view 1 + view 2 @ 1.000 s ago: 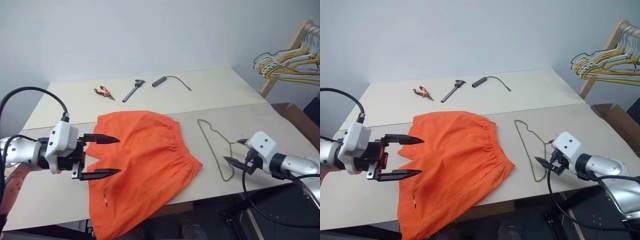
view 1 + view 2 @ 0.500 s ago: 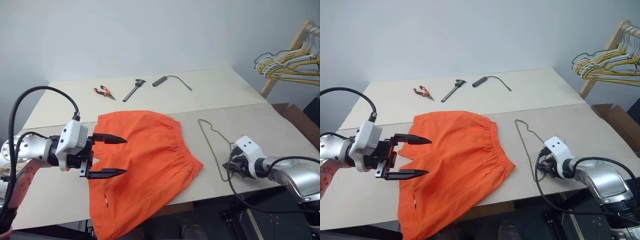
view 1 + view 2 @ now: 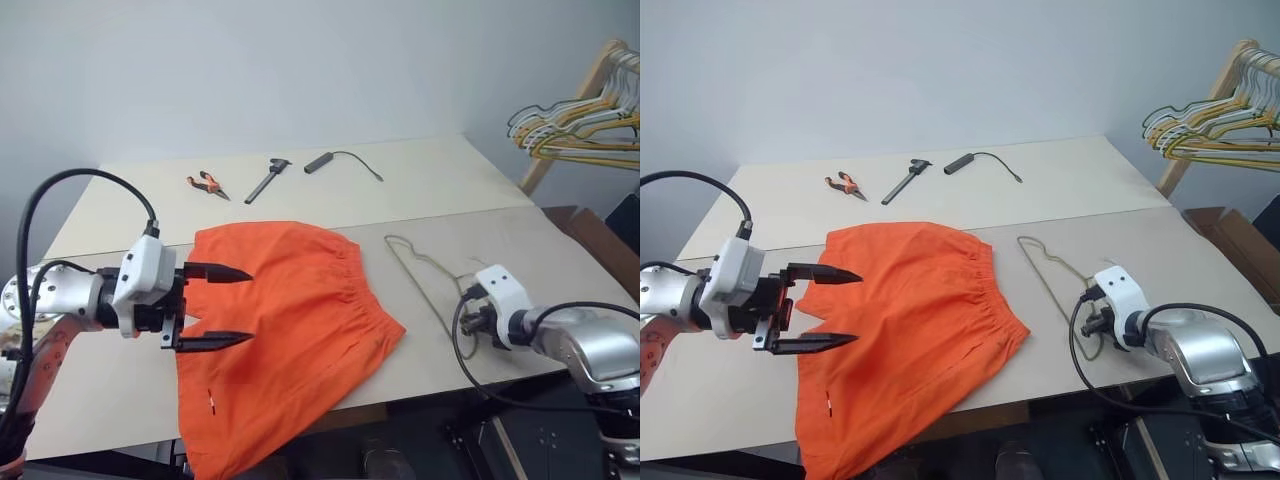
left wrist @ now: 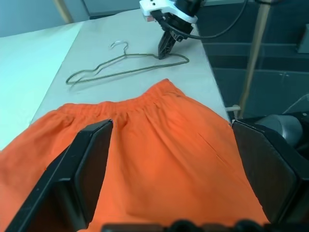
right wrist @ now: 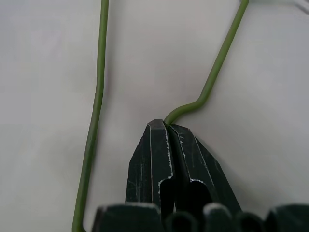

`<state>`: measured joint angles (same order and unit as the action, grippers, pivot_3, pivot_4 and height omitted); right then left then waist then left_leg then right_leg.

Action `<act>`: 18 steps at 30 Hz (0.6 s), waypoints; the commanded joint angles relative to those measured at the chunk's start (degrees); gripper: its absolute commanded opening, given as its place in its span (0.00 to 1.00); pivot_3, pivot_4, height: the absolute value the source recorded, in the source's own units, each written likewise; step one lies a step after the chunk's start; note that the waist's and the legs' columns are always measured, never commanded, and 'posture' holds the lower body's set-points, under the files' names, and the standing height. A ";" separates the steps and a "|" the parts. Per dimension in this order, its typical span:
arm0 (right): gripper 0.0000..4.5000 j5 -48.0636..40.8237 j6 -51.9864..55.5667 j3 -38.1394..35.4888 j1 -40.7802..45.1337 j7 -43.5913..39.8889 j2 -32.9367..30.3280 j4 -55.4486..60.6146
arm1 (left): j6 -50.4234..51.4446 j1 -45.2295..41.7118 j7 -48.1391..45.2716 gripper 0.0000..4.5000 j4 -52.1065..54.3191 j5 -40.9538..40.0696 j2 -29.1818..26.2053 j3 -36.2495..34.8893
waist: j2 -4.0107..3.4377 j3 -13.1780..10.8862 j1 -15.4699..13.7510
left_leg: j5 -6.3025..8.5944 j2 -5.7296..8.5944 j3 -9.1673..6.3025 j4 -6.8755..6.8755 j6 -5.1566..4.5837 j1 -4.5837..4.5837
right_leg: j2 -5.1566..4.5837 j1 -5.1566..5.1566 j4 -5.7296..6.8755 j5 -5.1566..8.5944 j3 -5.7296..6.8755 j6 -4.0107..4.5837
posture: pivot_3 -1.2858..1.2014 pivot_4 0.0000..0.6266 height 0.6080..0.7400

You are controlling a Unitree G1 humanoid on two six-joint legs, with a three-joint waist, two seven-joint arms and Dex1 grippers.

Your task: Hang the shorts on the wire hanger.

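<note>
A pale table (image 3: 300,195) stands before a plain grey wall, with a wooden rack of yellow and white hangers (image 3: 585,125) at 2 o'clock. The shorts (image 3: 290,320) lie flat near the table's front edge, toward 7 o'clock, one leg draping over it. The wire hanger (image 3: 425,280) lies just beside the waistband, at 4 o'clock. The right gripper (image 5: 169,145) has its fingers pinched tight on the hanger's wire at a bend on its near side. The left gripper (image 3: 215,305) hovers over the shorts' left edge, fingers spread wide and holding nothing. The hanger looks light, thin and springy, likely to twist in a narrow pinch, so a hold near a bend seems steadier. The shorts look soft and limp; the gathered waistband seems the firmest place to grasp. Pliers (image 3: 206,184), a dark tool (image 3: 266,181) and a black cable (image 3: 343,160) lie at 12 o'clock, well apart
</note>
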<state>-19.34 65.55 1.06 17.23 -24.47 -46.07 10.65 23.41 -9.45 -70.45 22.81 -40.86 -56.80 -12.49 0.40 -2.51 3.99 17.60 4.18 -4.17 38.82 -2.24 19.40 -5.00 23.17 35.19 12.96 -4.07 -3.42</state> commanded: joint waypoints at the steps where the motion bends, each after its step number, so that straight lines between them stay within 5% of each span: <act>1: 0.01 4.95 -8.08 -2.84 4.10 4.22 0.49 1.71 | 3.06 -3.48 4.02 0.95 -0.24 -1.02 0.75 -0.90 | -0.04 -0.03 -0.04 | 0.00 0.00 0.00 -0.03 0.00 0.01 | 0.00 0.02 0.00 0.00 0.00 0.00 | 0.48 0.09 1.00; 10: 0.01 20.61 -45.78 1.78 3.75 6.39 -0.32 1.03 | 14.84 -11.50 12.05 0.95 -2.14 -4.37 2.16 -0.53 | -0.01 -0.04 -0.02 | -0.24 0.12 0.08 0.16 0.43 0.87 | -0.08 1.16 0.61 -0.01 0.02 0.01 | 0.48 0.09 1.00; 18: 0.01 35.80 -82.52 5.81 6.96 9.33 -3.89 -11.82 | 20.42 -17.86 15.16 0.95 -6.19 -6.01 2.27 -1.76 | 0.01 -0.04 0.22 | -0.35 0.15 0.17 0.17 0.62 0.80 | -0.07 1.10 0.58 -0.01 0.02 0.01 | 0.48 0.07 1.00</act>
<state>14.36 -10.61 7.69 21.83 -16.65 -48.97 -0.35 42.93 -25.38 -56.06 17.16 -45.57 -54.27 -12.44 0.42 -2.56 4.21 17.24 4.33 -4.00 38.99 -1.61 20.19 -5.07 24.28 35.77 12.95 -4.06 -3.41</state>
